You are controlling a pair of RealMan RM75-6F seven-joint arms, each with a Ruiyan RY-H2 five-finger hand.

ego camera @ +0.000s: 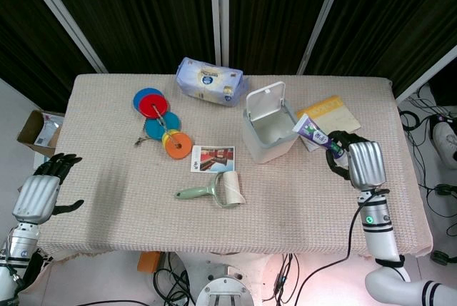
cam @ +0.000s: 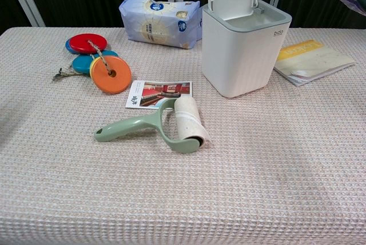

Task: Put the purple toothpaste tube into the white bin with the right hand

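Beige woven tablecloth under everything, dark curtains behind. My right hand is gripping the purple toothpaste tube up in the air, just right of the white bin, lid up. Left hand hangs spread, holding nothing.

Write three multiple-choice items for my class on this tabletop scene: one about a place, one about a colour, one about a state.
1. Where is the purple toothpaste tube?
A. Lying on the cloth
B. Held above the table beside the white plastic bin
C. Inside the bin

2. What colour is the handle of the lint roller?
A. Pale green
B. Red
C. Black

3. How is the bin's lid?
A. Shut
B. Removed
C. Flipped open

Answers: 1 B, the right hand grips the tube next to the bin's rim, not yet inside. 2 A, the handle shows pale green in both views. 3 C, the lid stands upright behind the opening.
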